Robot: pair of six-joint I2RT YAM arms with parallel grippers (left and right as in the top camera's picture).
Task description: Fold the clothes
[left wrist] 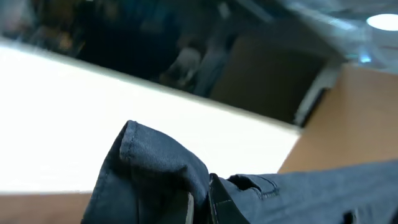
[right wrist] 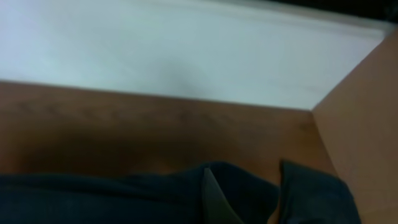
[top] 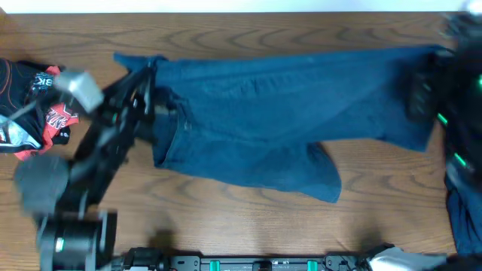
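Note:
A dark navy-blue garment (top: 279, 113) is held stretched in the air above the wooden table from left to right, with one flap hanging toward the front near the middle. My left gripper (top: 151, 94) is shut on its left end. The left wrist view shows the cloth (left wrist: 155, 168) bunched up and pinched between the fingers (left wrist: 200, 208). My right gripper (top: 420, 94) holds the garment's right end. In the right wrist view the dark cloth (right wrist: 93, 199) wraps over the jaws (right wrist: 242, 202), and only one finger shows. A second dark blue garment (top: 465, 218) hangs at the right edge.
A red, black and white printed garment (top: 30, 102) lies crumpled at the table's left edge, just beyond the left arm. A white wall (top: 226, 6) runs along the back edge. The arm bases (top: 226, 263) sit along the front edge.

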